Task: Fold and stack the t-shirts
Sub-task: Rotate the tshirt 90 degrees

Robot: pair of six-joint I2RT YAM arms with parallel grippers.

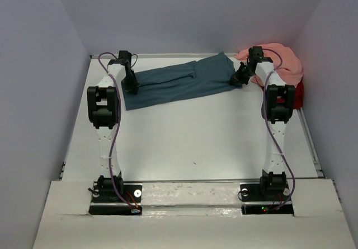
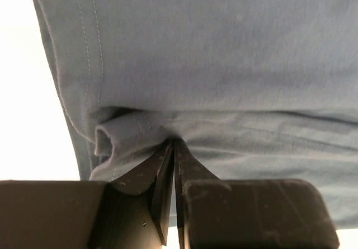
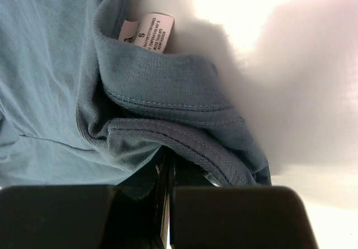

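The dark teal-blue t-shirt (image 1: pixel 179 82) lies folded lengthwise in a long band across the far part of the table. My left gripper (image 1: pixel 132 87) is shut on its left end, pinching a bunched hem fold (image 2: pixel 120 140) between the fingertips. My right gripper (image 1: pixel 239 78) is shut on the right end, where the stitched collar edge (image 3: pixel 184 140) wraps over the fingers; a white size label (image 3: pixel 152 32) shows inside the neck. The salmon pink t-shirt (image 1: pixel 282 60) is heaped in the far right corner, with the red t-shirt (image 1: pixel 297 95) partly showing beside it behind the right arm.
White table (image 1: pixel 190 142) with grey walls on three sides. A metal rail (image 1: pixel 310 142) runs along the right edge. Both arm bases stand at the near edge.
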